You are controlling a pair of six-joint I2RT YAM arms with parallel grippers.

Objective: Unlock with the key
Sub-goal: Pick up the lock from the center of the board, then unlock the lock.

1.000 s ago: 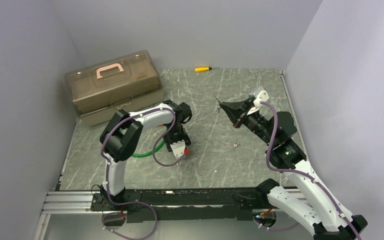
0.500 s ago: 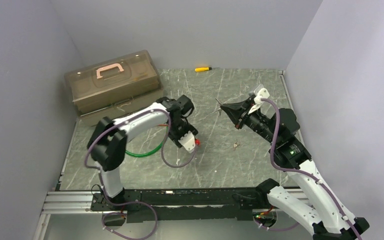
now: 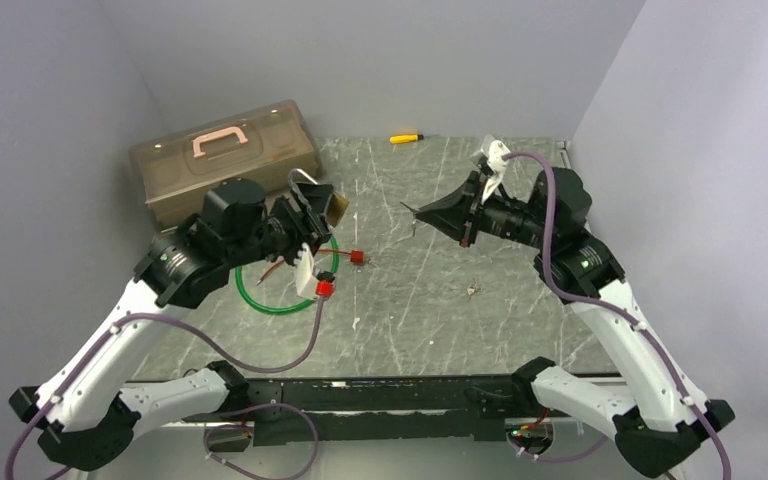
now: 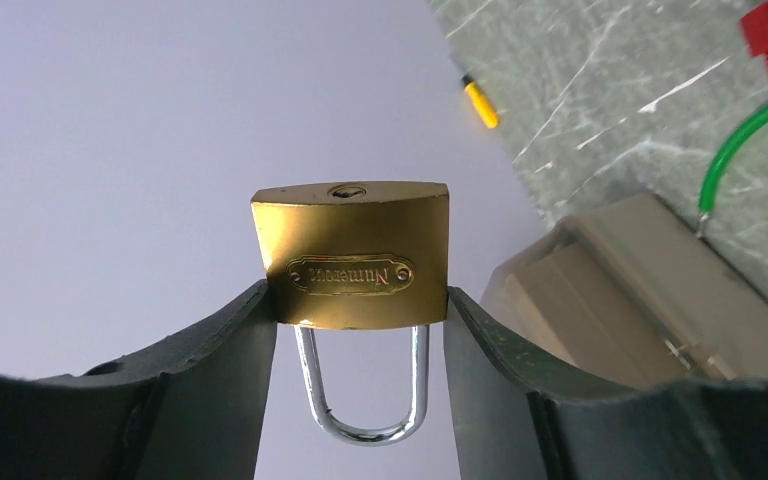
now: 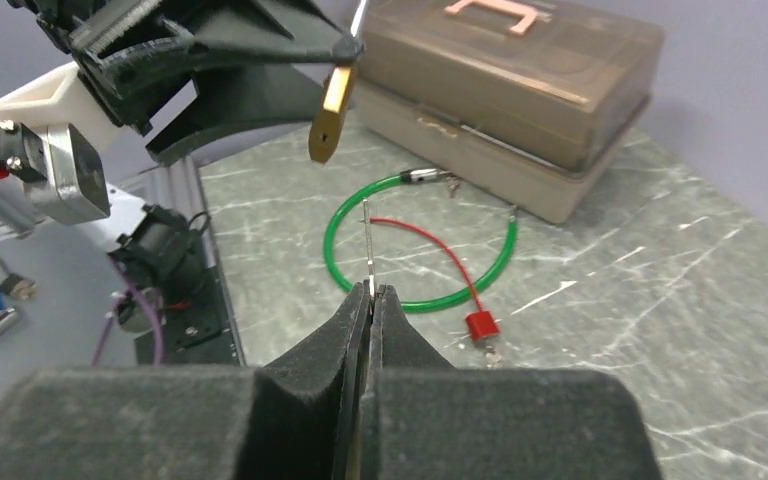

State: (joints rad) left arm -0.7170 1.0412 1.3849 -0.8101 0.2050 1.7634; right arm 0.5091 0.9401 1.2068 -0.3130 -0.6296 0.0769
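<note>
We had raised both arms since a second before. Our left gripper (image 4: 358, 300) clamped the one padlock (image 4: 350, 250) by its sides, aloft; our right gripper (image 5: 370, 295) pinched the one key (image 5: 368, 240), apart from it. Beyond lay one green cable (image 3: 278, 312), one toolbox (image 3: 225, 165), one screwdriver (image 3: 406, 138).

1. My left gripper (image 3: 322, 208) is clamping the brass padlock (image 3: 338, 205), up off the table (image 3: 410, 320), near the green cable loop (image 3: 258, 307).
2. My right gripper (image 3: 426, 212) is pinching the key (image 3: 407, 208) and pointing it toward the padlock, with a gap between them.
3. The toolbox (image 3: 225, 165) is sitting at back left.
</note>
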